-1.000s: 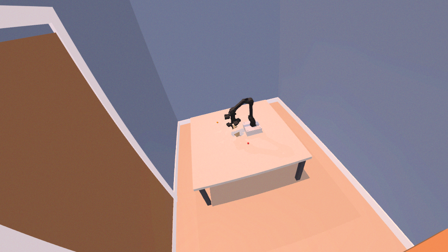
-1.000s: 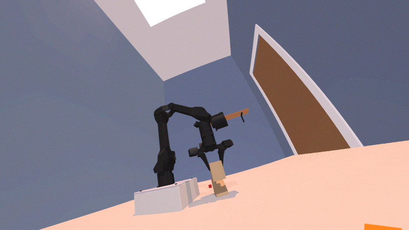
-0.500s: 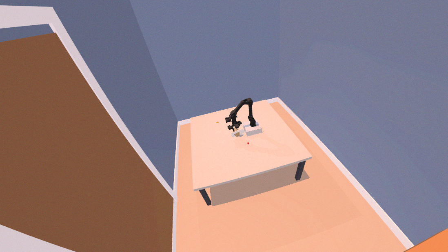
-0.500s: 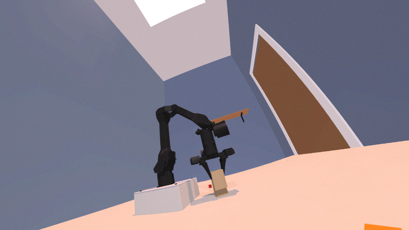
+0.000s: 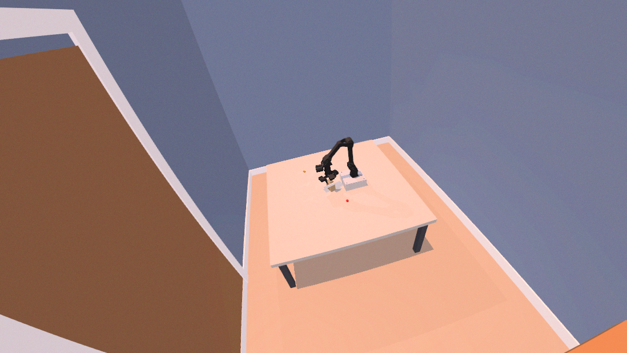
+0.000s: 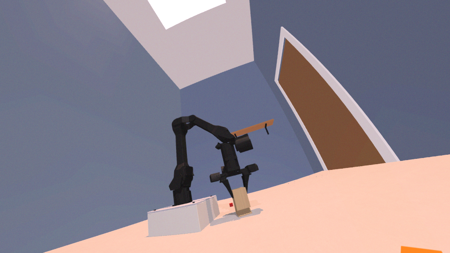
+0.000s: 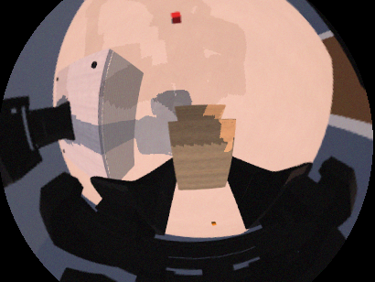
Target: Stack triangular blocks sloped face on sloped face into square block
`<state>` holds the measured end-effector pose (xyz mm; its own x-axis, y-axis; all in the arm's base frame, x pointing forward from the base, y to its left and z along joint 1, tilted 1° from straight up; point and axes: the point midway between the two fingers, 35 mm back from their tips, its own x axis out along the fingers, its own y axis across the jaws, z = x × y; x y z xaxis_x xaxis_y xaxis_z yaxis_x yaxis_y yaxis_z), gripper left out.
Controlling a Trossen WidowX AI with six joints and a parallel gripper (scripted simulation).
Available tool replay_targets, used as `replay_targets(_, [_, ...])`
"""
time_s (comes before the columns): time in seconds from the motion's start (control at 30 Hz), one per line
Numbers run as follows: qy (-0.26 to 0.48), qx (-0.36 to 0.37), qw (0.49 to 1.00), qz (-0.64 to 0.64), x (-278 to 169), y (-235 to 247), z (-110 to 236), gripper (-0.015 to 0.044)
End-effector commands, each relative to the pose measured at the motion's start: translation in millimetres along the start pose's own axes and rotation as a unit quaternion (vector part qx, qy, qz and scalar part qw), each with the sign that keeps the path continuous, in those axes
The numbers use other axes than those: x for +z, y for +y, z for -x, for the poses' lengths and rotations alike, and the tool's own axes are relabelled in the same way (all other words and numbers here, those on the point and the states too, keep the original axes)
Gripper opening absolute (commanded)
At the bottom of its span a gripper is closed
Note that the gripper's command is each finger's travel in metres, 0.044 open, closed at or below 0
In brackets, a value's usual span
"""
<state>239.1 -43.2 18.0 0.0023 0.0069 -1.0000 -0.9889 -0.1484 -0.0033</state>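
Note:
My gripper (image 6: 238, 188) (image 5: 328, 179) (image 7: 199, 157) is shut on the upper triangular block (image 6: 240, 198) (image 7: 201, 163), a light wooden wedge that hangs below the fingers. It is low over the table, right on top of the lower triangular block (image 6: 244, 213) (image 7: 196, 113), which rests on the table beside the arm's base. The two wedges look joined in the exterior view, but I cannot tell whether their sloped faces touch. In the top view the pair (image 5: 333, 187) is only a small tan spot under the gripper.
The arm's white base box (image 6: 179, 220) (image 5: 353, 180) (image 7: 100, 114) stands close to the left of the blocks. A small red cube (image 6: 230, 204) (image 5: 346, 200) (image 7: 176, 16) lies nearby. A tiny orange piece (image 5: 304, 171) (image 7: 213, 222) lies farther off on the table (image 5: 350, 232).

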Motion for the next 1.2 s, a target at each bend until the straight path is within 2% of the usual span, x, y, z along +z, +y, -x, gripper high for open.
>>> replay_targets(0.0, [0.0, -0.001, 1.0, -0.004, 0.1, -1.1, 0.0, 0.0])
replay_targets(1.17, [0.0, -0.004, 1.0, -0.007, 2.1, -3.5, -3.5, 0.0])
